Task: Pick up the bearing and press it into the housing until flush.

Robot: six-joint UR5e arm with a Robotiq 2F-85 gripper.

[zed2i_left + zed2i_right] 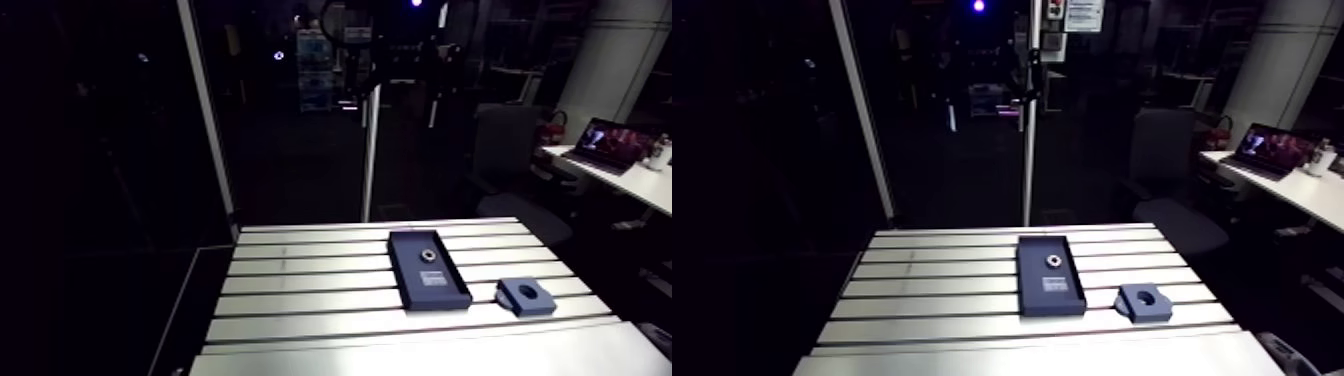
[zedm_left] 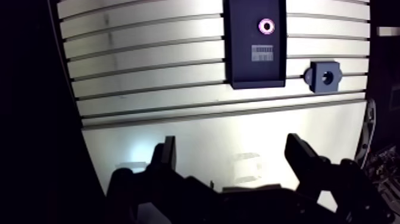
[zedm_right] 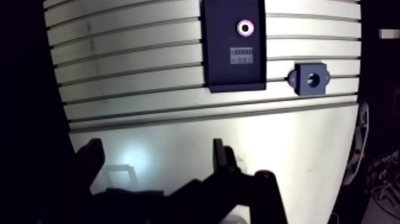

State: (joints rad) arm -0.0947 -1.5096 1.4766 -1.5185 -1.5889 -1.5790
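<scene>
Two dark parts sit on the slotted tabletop [image 2: 149, 71]: a shallow rectangular tray [image 2: 238, 59] and, just beside it but not touching, the housing [image 2: 318, 83]. The tray's long axis runs across the slots, straight away from the pincer [image 2: 232, 143].

The bearing [image 2: 266, 25] lies flat inside the tray, at the end farther from the pincer. It is a small bright ring with its bore facing up, so its axis stands upright. A grey striped label [image 2: 263, 53] lies in the tray between the bearing and the tray's nearer end.

The housing is a squarish block lying flat alongside the tray's nearer end. Its round bore opens upward, and a small rounded lug on one side points toward the tray.

In the wrist view the pincer hangs over bare tabletop, well short of the tray. Its two fingers [image 2: 168, 156] are spread wide apart with nothing between them.
</scene>
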